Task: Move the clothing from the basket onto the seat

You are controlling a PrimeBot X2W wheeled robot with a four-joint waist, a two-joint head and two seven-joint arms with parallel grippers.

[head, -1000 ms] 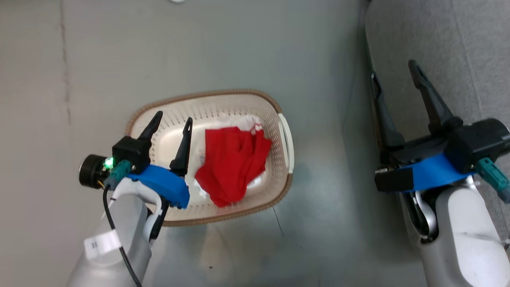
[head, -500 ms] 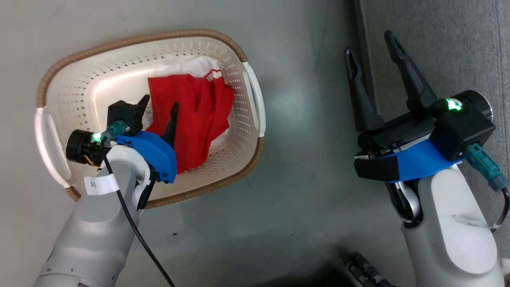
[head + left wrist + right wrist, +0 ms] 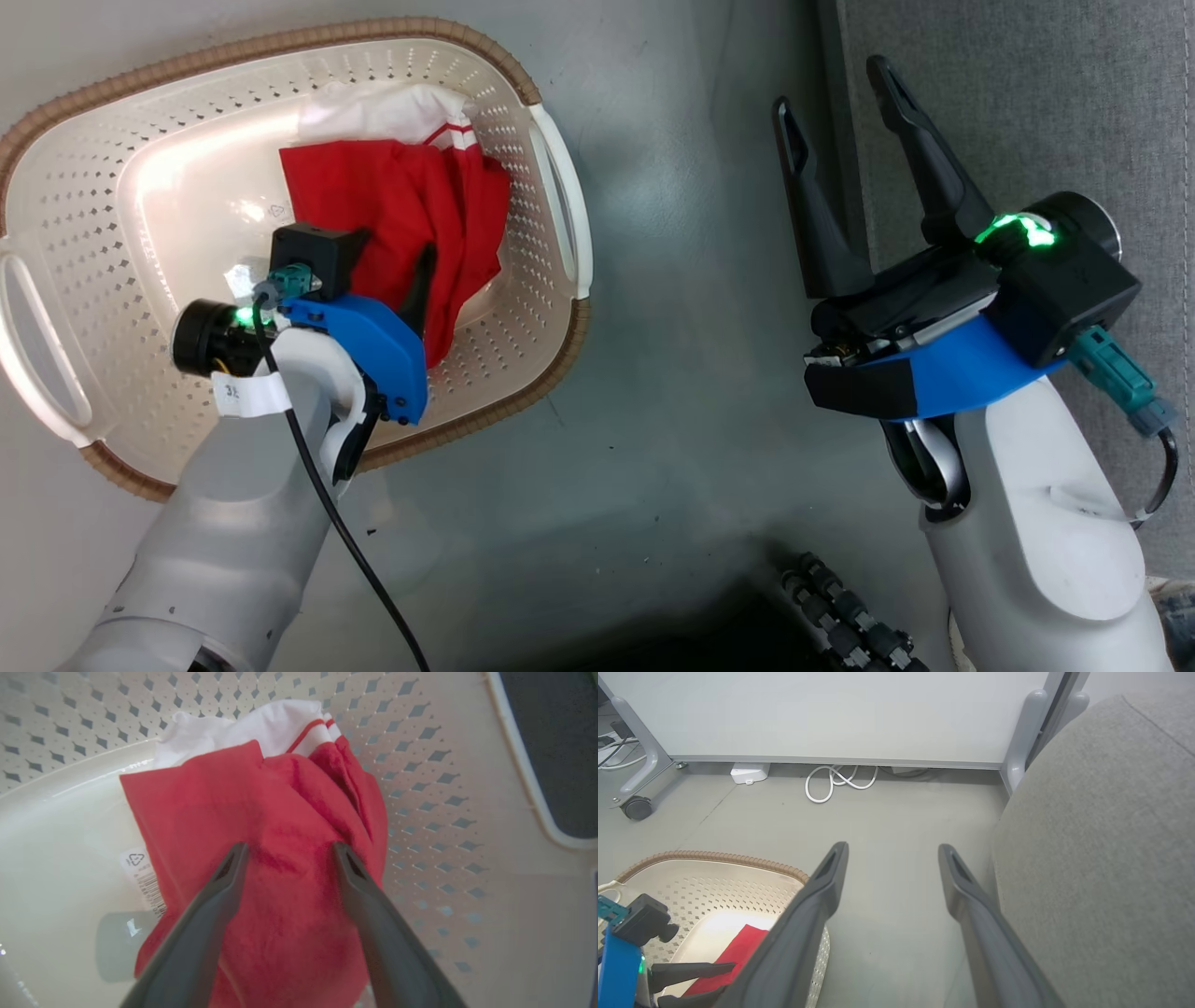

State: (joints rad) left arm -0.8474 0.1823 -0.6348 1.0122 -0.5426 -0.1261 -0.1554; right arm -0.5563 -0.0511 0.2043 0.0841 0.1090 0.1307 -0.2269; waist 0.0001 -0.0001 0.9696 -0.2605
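Observation:
The clothing (image 3: 401, 201), a crumpled red heap with a white striped piece at its far end, lies in the cream basket (image 3: 93, 187) on the floor. My left gripper (image 3: 373, 252) is down inside the basket, open. In the left wrist view its fingers (image 3: 224, 891) straddle a fold of the clothing (image 3: 289, 788), tips on or just above the fabric, with the basket wall (image 3: 420, 788) behind. My right gripper (image 3: 831, 84) hangs open and empty over the floor at the edge of the grey seat (image 3: 1027, 93). The right wrist view has that gripper (image 3: 892, 848), the seat (image 3: 1101, 835) and the basket (image 3: 714, 856).
A barcode label (image 3: 145, 877) sticks to the basket floor beside the clothing. A black ribbed cable (image 3: 840, 616) lies near my base. Farther off are a white panel on a castor (image 3: 637, 807), a coiled white cable (image 3: 836, 781) and a small white box (image 3: 749, 772).
The head view has shifted, so the basket now shows larger and further left. My left gripper has moved from the basket's bare side onto the red clothing and lowered. The right gripper stays open.

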